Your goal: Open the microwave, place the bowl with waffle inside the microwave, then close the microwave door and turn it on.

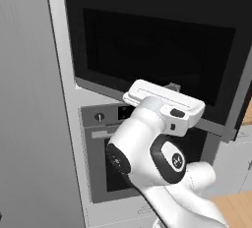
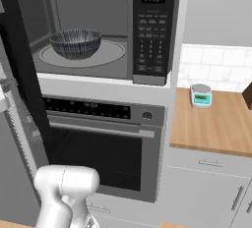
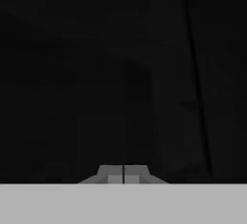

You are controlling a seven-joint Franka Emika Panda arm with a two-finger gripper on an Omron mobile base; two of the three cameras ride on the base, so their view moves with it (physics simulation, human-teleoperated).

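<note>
Standing open, microwave door, window facing gripper.

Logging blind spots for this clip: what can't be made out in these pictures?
- Bowl contents: in the right base view its rim hides the inside, so no waffle can be confirmed.
- Keypad labels and display: too small to read.
- Tool: shut in the hand view; contact with the dark microwave door ahead is unclear.
- Oven: partly hidden by the arm in the left base view.
</note>
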